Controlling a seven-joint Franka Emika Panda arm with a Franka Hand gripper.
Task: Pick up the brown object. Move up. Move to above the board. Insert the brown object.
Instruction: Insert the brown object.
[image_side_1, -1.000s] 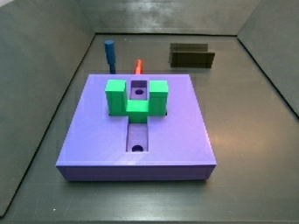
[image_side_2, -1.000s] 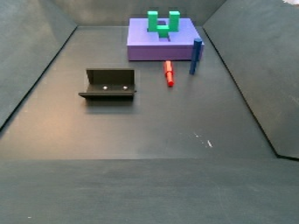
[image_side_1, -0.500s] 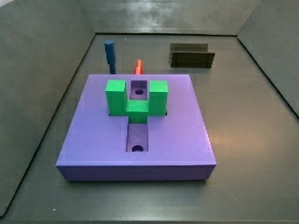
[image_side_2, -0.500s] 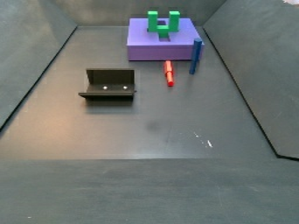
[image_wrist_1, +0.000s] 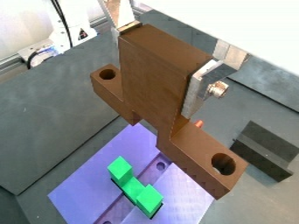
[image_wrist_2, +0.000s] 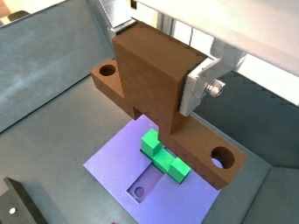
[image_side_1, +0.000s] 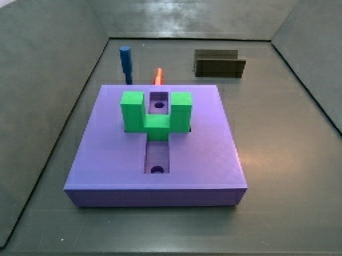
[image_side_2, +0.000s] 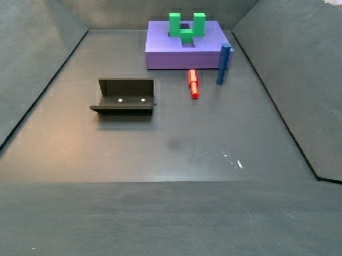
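Grey worktop (image_side_1: 267, 190) spreads under everything, walled in on its sides. On it lies the board (image_side_1: 201, 165), a flat purple slab with a long groove down its middle and small holes in the groove; both wrist views look down on it from above (image_wrist_1: 128, 149) (image_wrist_2: 122, 162). A green U-shaped block (image_side_1: 156, 112) sits on the far half of the board, astride the groove, and also shows in a side view at the far end of the worktop (image_side_2: 187, 27).

The brown object (image_wrist_1: 163, 92) hangs high over the board, clear of it: a thick upright stem with a flat cross bar below, a round hole near each end of the bar. It shows only in the wrist views (image_wrist_2: 158, 83). The gripper (image_wrist_1: 163, 48) is clenched on the stem, its silver fingers (image_wrist_1: 201, 87) pressed flat against opposite faces.

The fixture (image_side_2: 124, 97) stands well to the left of the board in a side view. A blue peg (image_side_1: 126, 63) stands just beyond the board's far left corner, and a thin orange-red peg (image_side_2: 194, 83) lies beside it on the worktop.
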